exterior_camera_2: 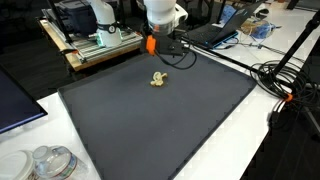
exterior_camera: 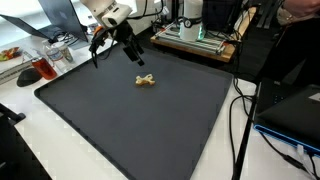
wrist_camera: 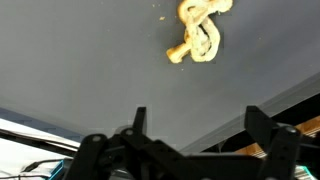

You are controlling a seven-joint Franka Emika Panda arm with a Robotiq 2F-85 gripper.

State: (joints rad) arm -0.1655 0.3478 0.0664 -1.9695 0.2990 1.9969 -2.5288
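Note:
A small tan knotted pretzel (exterior_camera: pixel 146 81) lies on the dark grey mat (exterior_camera: pixel 130 125) toward its far side. It also shows in the other exterior view (exterior_camera_2: pixel 158 79) and at the top of the wrist view (wrist_camera: pixel 200 32). My gripper (exterior_camera: pixel 118 45) hangs above the mat's far edge, apart from the pretzel, fingers spread and empty. In the wrist view its two fingers (wrist_camera: pixel 197 122) stand wide apart over bare mat. It also shows in an exterior view (exterior_camera_2: pixel 172 52).
A wooden frame with equipment (exterior_camera: pixel 195 38) stands behind the mat, seen also in an exterior view (exterior_camera_2: pixel 95 45). Black cables (exterior_camera: pixel 240 120) run along the mat's side. A laptop (exterior_camera_2: pixel 15 105), clear containers (exterior_camera_2: pixel 45 165) and a red can (exterior_camera: pixel 40 68) sit on the white table.

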